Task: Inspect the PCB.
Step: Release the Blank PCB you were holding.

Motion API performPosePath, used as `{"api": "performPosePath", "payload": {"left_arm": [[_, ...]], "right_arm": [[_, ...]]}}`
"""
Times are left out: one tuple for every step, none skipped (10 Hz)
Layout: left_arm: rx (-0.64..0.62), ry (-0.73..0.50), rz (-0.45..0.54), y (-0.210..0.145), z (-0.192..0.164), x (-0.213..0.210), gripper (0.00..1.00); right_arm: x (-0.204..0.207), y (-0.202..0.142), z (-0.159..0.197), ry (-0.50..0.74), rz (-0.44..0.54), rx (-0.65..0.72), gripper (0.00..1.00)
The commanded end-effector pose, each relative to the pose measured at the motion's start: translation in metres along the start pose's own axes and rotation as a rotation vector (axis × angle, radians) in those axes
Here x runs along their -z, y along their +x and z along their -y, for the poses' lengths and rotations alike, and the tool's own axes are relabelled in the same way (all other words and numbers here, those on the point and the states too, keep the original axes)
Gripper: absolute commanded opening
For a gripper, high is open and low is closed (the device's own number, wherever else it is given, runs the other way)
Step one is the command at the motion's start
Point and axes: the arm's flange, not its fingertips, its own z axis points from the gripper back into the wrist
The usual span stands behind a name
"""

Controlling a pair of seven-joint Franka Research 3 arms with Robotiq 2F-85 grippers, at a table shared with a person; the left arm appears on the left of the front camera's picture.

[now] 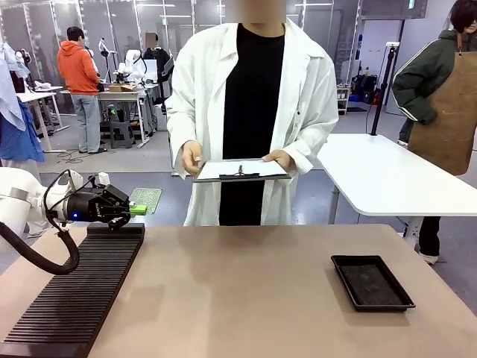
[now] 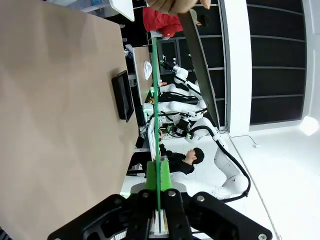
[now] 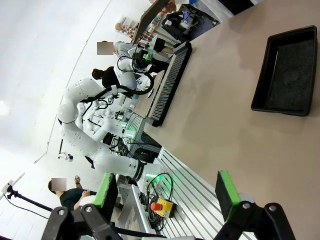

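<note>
PCB [image 1: 147, 199] lengthwise out from left pincer [image 1: 136, 209]

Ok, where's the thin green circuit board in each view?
Front: thin green circuit board at left, clamped in the left gripper above the black slotted rack.
Left wrist: edge-on, a green line rising from that gripper at centre.
Right wrist: too small to pick out past the rack's far end.
Landmark: shallow black rectangular tray, in all three.

A robotics lab — a person in a white lab coat [image 1: 200, 97] holds a clipboard [image 1: 240, 170]; white tables [image 1: 387, 179], workbenches [image 1: 119, 95] and glass partitions [image 1: 45, 33] stand behind.
</note>
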Motion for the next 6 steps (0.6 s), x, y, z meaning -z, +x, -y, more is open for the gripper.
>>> {"api": "performPosePath", "payload": {"left_arm": [[0.001, 0.002, 0.0, 0.0006, 0.0005, 0.0001, 0.03], [0.001, 0.002, 0.0, 0.0006, 0.0005, 0.0001, 0.03], [0.001, 0.002, 0.0, 0.0006, 0.0005, 0.0001, 0.03], [0.001, 0.002, 0.0, 0.0006, 0.0005, 0.0001, 0.03], [0.001, 0.002, 0.0, 0.0006, 0.0005, 0.0001, 0.03], [0.001, 0.002, 0.0, 0.0006, 0.0005, 0.0001, 0.03]], "right_arm": [[-0.0011, 0.0023, -0.0004, 0.01, 0.012, -0.02, 1.0], [-0.0011, 0.0023, -0.0004, 0.01, 0.012, -0.02, 1.0], [-0.0011, 0.0023, -0.0004, 0.01, 0.012, -0.02, 1.0], [-0.0011, 0.0023, -0.0004, 0.01, 0.012, -0.02, 1.0], [-0.0011, 0.0023, -0.0004, 0.01, 0.012, -0.02, 1.0], [-0.0011, 0.0023, -0.0004, 0.01, 0.012, -0.02, 1.0]]}}
